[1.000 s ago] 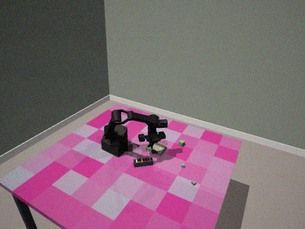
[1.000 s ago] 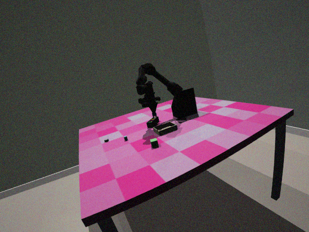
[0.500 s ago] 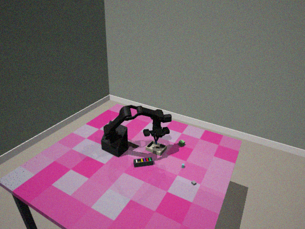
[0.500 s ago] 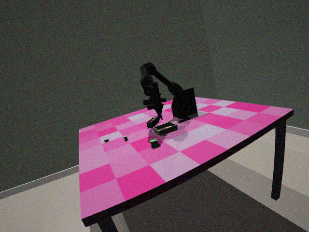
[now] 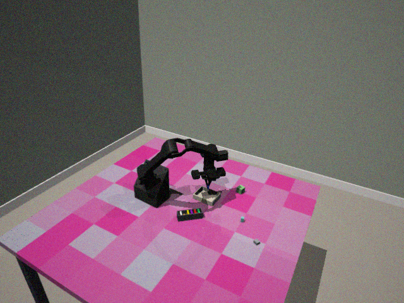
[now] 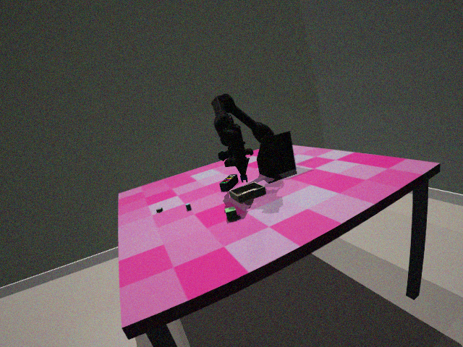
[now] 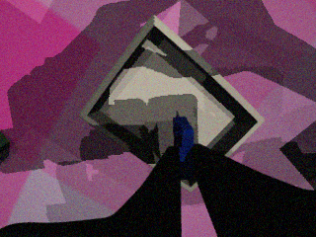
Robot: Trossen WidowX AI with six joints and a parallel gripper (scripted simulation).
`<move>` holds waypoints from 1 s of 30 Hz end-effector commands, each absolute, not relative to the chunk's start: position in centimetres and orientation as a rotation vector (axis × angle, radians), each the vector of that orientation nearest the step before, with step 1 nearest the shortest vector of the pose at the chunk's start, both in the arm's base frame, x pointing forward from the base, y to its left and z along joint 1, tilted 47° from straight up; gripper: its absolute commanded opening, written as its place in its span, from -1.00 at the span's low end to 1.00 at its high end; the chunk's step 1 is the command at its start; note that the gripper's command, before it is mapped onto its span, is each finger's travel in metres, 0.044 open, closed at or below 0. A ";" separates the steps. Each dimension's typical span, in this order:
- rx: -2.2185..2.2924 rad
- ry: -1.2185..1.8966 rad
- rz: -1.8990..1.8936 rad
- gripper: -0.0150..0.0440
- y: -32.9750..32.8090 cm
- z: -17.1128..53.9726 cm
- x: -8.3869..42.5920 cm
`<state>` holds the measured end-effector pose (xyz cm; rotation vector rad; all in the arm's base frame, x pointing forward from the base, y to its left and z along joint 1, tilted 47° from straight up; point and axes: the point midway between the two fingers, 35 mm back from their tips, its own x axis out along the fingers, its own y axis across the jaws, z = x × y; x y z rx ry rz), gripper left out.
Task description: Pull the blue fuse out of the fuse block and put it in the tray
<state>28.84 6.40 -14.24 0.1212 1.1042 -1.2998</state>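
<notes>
we've got the gripper (image 7: pixel 184 158) clamped on the blue fuse (image 7: pixel 184 133), fingers nearly together w/ the fuse pinched btwn them. in the wrist view the fuse sticks out past the fingertips and sits over the pale floor of the tray (image 7: pixel 245 109), near the tray's near corner. can't tell from this view if it's touching the tray floor or hanging just above.

top view: arm (image 5: pixel 182 148) arches from its base (image 5: pixel 151 190) and points the gripper (image 5: pixel 207 185) straight down over the tray (image 5: pixel 199 197). a thin blue sliver, the fuse (image 5: pixel 207 186), shows at the fingertips, above the tray's inside. the fuse block (image 5: pixel 190 213) lies on the table (image 5: pixel 98 241) just in front of the tray, apart from it, w/ a row of colored fuses in it: white, yellow, red, green among them; others too small to call. gripper and arm are apart from the block.

exterior view: gripper (image 6: pixel 243 178) hangs above the tray (image 6: pixel 247 191), block (image 6: pixel 228 182) just beside it to the left. green cube (image 6: pixel 231 213) sits nearer the cam, apart from the tray. 2 small cubes further left, one at (image 6: pixel 188 206), one at (image 6: pixel 159 210), well apart from tray & block. in top view they read as a teal cube (image 5: pixel 242 219) and a grey cube (image 5: pixel 256 242).
</notes>
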 end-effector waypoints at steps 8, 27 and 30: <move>0.113 1.109 -1.306 -0.49 4.9 -15.7 28.4; 0.124 1.107 -1.306 0.04 4.2 -16.4 28.3; 0.124 1.107 -1.306 0.31 4.2 -16.4 28.3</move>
